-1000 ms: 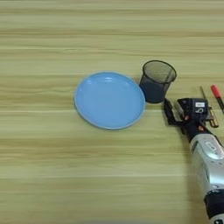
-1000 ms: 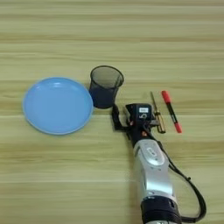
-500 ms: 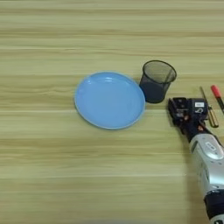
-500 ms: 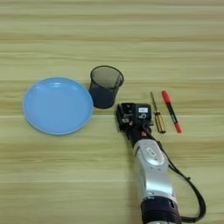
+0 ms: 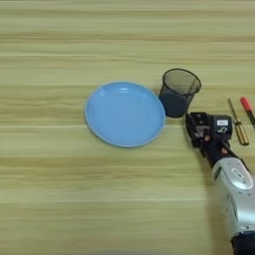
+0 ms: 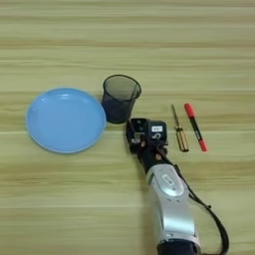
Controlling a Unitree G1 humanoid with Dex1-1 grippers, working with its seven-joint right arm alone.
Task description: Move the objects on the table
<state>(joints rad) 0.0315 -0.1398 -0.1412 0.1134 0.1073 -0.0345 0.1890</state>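
A: Where's the gripper (image 6: 135,133)?
B: Low on the table (image 6: 199,60), just right of the plate (image 6: 64,119), cup (image 6: 119,97) just beyond it. Pen (image 6: 195,127) and screwdriver (image 6: 178,132) lie right, pointing away.
A: Fingers?
B: Can't tell.

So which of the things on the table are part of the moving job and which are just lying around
Part of the job:
- light-blue plate
- dark mesh cup
- red-tipped pen
- small screwdriver
- gripper, just below the cup

Just lying about:
- nothing; only the bare wooden table is left
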